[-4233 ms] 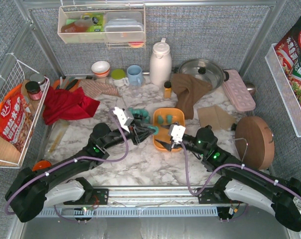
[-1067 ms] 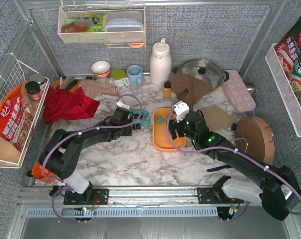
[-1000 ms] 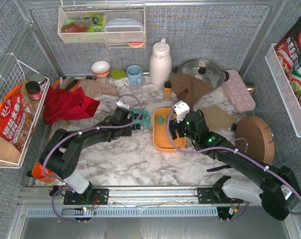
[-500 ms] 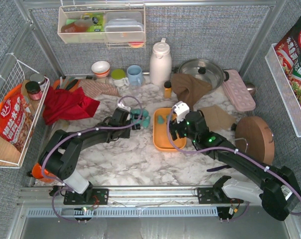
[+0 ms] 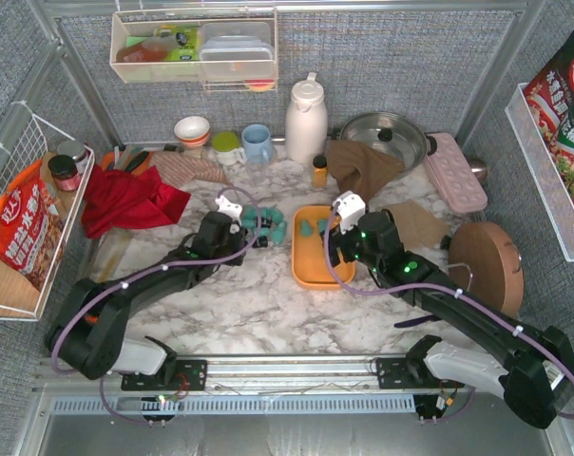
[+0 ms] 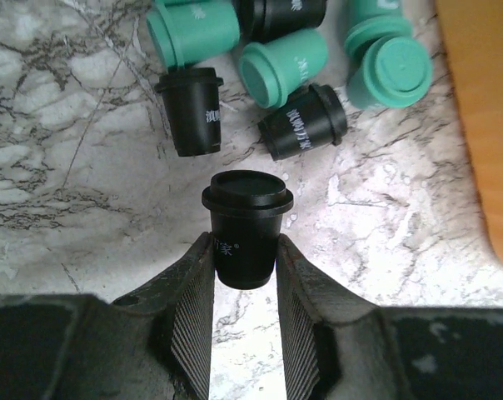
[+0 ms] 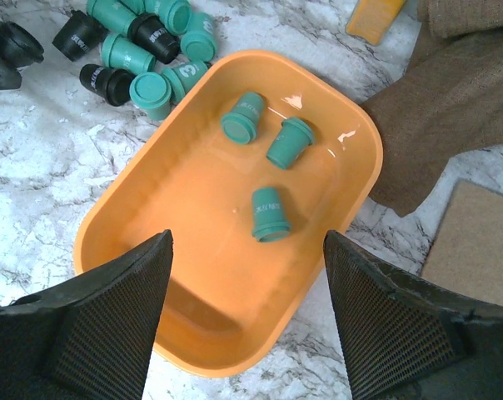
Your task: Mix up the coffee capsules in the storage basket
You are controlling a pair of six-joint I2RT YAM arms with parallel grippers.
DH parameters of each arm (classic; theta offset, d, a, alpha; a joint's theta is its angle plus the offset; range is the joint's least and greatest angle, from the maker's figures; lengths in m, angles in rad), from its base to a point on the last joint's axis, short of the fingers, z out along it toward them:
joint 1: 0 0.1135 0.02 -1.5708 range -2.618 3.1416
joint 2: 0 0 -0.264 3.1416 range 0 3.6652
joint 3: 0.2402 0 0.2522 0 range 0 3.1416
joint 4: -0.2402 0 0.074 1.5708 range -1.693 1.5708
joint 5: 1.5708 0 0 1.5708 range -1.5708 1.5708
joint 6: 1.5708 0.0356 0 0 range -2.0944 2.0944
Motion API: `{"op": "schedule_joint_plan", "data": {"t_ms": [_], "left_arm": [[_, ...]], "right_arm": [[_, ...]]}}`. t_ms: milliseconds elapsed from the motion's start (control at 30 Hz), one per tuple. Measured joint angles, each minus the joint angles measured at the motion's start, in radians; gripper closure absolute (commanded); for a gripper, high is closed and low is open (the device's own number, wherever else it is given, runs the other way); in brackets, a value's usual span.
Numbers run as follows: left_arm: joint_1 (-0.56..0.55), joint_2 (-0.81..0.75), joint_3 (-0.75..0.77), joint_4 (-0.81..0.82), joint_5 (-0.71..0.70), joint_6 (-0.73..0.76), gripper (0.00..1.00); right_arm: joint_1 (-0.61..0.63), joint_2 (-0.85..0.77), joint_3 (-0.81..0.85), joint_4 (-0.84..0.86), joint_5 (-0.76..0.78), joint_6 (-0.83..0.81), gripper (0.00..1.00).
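Observation:
The orange storage basket [image 5: 311,268] lies mid-table and holds three teal coffee capsules [image 7: 270,214]. Several more teal and black capsules [image 5: 267,221] lie loose on the marble just left of it; they also show in the left wrist view [image 6: 281,67] and the right wrist view [image 7: 143,50]. My left gripper [image 6: 245,250] is shut on a black capsule [image 6: 246,218], on the near side of the pile. In the top view the left gripper [image 5: 238,234] is left of the basket. My right gripper [image 7: 247,243] is open and empty above the basket [image 7: 193,200], seen in the top view [image 5: 336,249] over its right side.
A small amber bottle [image 5: 319,171], a brown cloth [image 5: 361,166] and a cork mat [image 5: 415,223] lie behind and right of the basket. A white jug [image 5: 306,119], a pot [image 5: 387,133], a pink tray [image 5: 455,171], a red cloth [image 5: 125,199] and a wooden disc [image 5: 487,271] ring the area.
My left gripper has moved well down and left to the loose pile, and now has the black capsule in it. My right gripper has moved across and somewhat down over the basket.

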State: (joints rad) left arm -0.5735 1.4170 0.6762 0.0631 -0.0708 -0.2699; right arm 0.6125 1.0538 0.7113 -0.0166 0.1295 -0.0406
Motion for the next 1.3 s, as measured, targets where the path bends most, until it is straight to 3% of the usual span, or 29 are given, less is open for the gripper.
{"op": "schedule_joint_plan", "data": {"t_ms": [267, 500, 700, 900, 1300], "left_arm": [[-0.002, -0.178, -0.117, 0.15, 0.057, 0.039, 0.71], [-0.086, -0.349, -0.356, 0.493, 0.176, 0.163, 0.73], [-0.173, -0.412, -0.415, 0.698, 0.212, 0.28, 0.73], [-0.21, -0.424, -0.406, 0.76, 0.212, 0.349, 0.74], [-0.266, -0.356, -0.35, 0.773, 0.23, 0.375, 0.75]], "right_arm": [[0.0, -0.014, 0.026, -0.027, -0.009, 0.034, 0.23], [0.0, 0.002, 0.124, -0.087, -0.075, 0.143, 0.24], [0.004, 0.042, 0.179, -0.098, -0.201, 0.305, 0.27], [0.038, 0.086, 0.194, -0.076, -0.319, 0.443, 0.28], [0.103, 0.147, 0.226, -0.016, -0.362, 0.489, 0.28]]}}
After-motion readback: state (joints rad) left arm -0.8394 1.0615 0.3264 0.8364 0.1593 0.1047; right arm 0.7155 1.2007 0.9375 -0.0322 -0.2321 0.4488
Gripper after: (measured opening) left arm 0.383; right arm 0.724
